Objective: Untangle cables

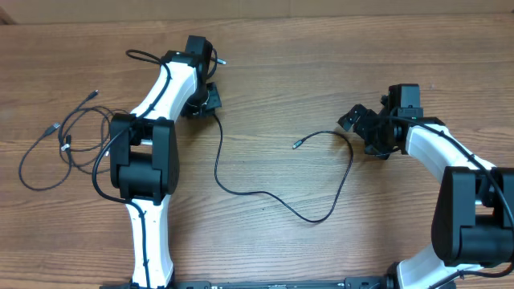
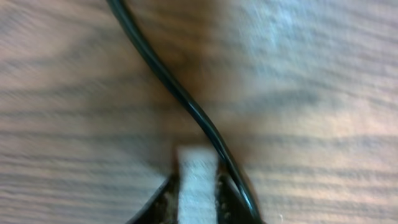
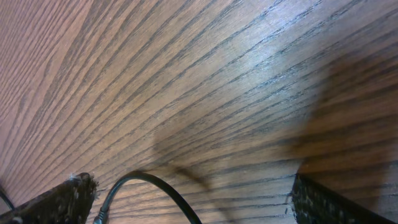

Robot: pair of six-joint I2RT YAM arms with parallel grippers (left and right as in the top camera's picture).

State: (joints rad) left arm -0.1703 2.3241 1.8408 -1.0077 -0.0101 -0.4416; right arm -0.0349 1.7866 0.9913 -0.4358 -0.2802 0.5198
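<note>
On the wood-grain surface (image 1: pixel 265 48), centre: one long cable (image 1: pixel 309 219) lies alone in an open S-curve with no strand crossing it. I judge this the freed part of the job. Its grey plug tip (image 1: pixel 295 145) points left, near my right end effector (image 1: pixel 363 132); its other end runs up to my left end effector (image 1: pixel 212 104). Far left: the other cables (image 1: pixel 68 140), thin black cords in loose overlapping loops with small plug tips poking out at the top, well apart from the long one. These look unsorted, so I judge the task part-way done, with that cluster left to pull apart.

Left wrist view: dark fingers (image 2: pixel 163 200) flank a pale pad (image 2: pixel 198 180), and the glossy round cord runs along the outer edge of one finger. Blur keeps me from telling how far these jaws are closed, or whether the cord is pinched or merely alongside.

Right wrist view: my right end effector gapes fully. Its rough dark fingers (image 3: pixel 62 196) sit at either edge, with nothing between them but a low arch of cable, untouched.

Materials: the cords are smooth and limp and look rubber-sheathed; the surface is matte brown with fine dark grain.
</note>
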